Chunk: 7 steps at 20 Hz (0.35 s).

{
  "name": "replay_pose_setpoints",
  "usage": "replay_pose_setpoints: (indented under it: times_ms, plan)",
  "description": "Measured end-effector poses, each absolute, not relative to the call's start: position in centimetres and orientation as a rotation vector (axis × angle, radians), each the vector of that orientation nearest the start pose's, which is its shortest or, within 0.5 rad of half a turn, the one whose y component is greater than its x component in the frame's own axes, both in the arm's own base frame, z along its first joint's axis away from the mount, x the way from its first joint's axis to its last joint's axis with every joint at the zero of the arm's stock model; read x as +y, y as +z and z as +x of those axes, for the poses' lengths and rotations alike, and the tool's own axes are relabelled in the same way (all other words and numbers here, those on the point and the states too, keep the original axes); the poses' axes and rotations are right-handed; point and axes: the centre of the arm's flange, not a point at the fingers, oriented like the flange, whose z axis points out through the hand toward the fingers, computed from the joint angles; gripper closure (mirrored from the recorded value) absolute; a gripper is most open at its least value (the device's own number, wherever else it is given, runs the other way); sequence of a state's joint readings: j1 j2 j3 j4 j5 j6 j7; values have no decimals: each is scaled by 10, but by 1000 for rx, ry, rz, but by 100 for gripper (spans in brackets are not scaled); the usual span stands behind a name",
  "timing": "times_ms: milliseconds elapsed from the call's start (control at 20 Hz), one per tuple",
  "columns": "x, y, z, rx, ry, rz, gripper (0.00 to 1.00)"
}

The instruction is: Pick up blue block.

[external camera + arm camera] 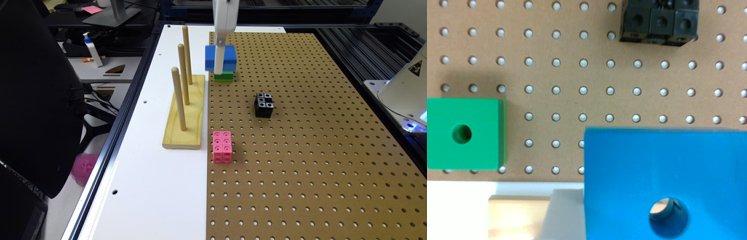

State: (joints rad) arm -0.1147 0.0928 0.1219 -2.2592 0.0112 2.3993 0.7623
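In the exterior view the blue block hangs in the air above the pegboard, carried by the white gripper, whose finger runs down across the block's near face; the block is clear of the board and sits just above the green block, which lies flat on the pegboard near its far edge; the claw is clamped on the blue block; in the wrist view the blue block looms close with its round hole showing, while the green block lies flat on the board well below it, off to one side; a wooden base with three upright pegs stands on the white tabletop to the exterior view's left of the pegboard; a black cube cluster and a pink cube cluster rest on the pegboard, apart from each other and nearer the camera than the held block
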Motion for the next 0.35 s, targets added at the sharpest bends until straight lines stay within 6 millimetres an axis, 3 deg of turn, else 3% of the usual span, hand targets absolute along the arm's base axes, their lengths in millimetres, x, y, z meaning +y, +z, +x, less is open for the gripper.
replay_pose_setpoints:
  times_ms: [350]
  plan:
    - [4,335,534,1158,-66,-2882,100]
